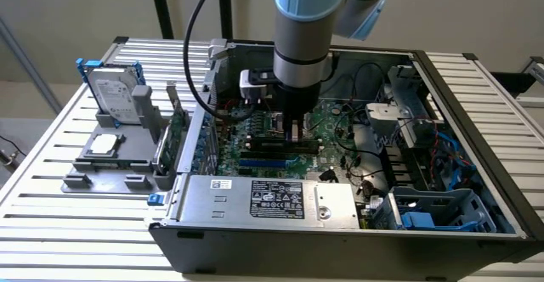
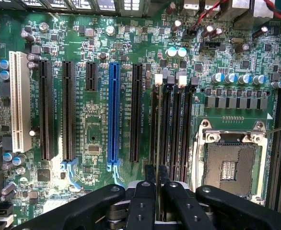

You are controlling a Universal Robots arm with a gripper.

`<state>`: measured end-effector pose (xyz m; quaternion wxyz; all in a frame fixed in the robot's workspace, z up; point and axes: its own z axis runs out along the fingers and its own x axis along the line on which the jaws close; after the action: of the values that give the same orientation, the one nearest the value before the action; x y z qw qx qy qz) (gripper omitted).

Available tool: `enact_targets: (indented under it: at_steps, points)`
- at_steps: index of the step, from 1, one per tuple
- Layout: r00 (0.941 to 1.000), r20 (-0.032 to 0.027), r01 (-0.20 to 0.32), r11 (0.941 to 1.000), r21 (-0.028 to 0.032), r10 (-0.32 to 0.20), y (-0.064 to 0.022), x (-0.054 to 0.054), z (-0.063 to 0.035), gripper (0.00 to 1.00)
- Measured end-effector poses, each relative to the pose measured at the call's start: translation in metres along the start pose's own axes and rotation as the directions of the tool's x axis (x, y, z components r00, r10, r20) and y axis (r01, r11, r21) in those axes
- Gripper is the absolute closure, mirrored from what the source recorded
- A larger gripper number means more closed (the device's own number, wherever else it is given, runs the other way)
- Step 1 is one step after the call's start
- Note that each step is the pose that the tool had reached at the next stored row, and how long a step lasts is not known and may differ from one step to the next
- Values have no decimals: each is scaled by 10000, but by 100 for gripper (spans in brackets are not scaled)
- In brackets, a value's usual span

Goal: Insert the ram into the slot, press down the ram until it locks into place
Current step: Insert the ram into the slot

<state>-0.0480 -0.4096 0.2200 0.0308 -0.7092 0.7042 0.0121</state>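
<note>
In the wrist view the ram (image 2: 158, 124) is seen edge-on as a thin pale line running away from my fingers. It lies along the first of several parallel black memory slots (image 2: 171, 127), the one nearest the black expansion slot. My gripper (image 2: 157, 178) is shut on the ram's near end, one black finger (image 2: 144, 191) on each side. Whether the stick is seated in the slot or just above it cannot be told. In the exterior view the gripper (image 1: 297, 132) reaches down into the open computer case (image 1: 340, 231), low over the green motherboard (image 1: 255, 129).
A blue slot (image 2: 113, 112), black expansion slots (image 2: 46, 110) and a white slot (image 2: 19, 100) lie beside the memory slots; the square metal CPU socket (image 2: 229, 165) is on the other side. Outside the case a grey fixture (image 1: 106, 158) holds a hard drive (image 1: 114, 97) and a green card (image 1: 176, 135).
</note>
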Motion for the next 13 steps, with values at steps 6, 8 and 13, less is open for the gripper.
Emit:
enact_targets:
  at_steps: [6, 8, 13]
  points:
    - [10000, 0, -4, 10000, 0, 4, 2, -1, 24, 85]
    - [10000, 2, 0, 10000, -5, 0, 0, -4, -9, 79]
    - [10000, 1, -3, 10000, -46, 3, -6, -17, -231, 79]
